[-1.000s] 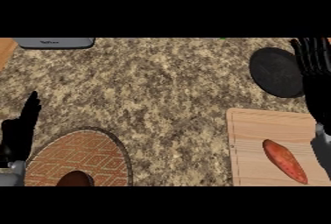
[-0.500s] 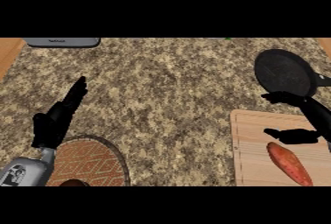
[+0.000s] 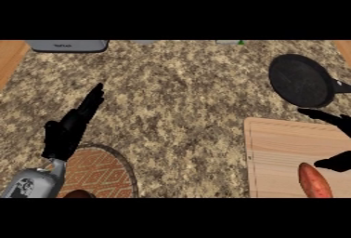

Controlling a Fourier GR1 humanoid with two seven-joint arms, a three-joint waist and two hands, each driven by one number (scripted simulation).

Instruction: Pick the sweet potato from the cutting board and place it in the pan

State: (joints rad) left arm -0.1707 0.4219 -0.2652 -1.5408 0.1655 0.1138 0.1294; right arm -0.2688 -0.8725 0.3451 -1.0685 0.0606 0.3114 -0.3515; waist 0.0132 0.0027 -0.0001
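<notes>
Sweet potato (image 3: 314,180) lay ungripped on cutting board (image 3: 281,148); right hand (image 3: 339,161) spread open over it, apparently readying grasp. Pan (image 3: 300,80) sat beyond board; left hand (image 3: 67,132) open, well apart.

The bench (image 3: 178,93) looked like stone, with brown, grey and cream specks, and it was smooth with little shine. The cutting board (image 3: 288,144) was pale wood with thin grain lines, and it was matt. The pan (image 3: 300,80) was black and dull, like dark metal. The sweet potato (image 3: 314,182) had smooth orange-red skin with a soft shine. The left hand (image 3: 67,134) and the right hand (image 3: 329,117) looked like matt black plastic. The left forearm (image 3: 31,183) was grey and a bit glossy, like metal. The round plate (image 3: 103,168) was red-brown, with a diamond pattern that looked woven.
</notes>
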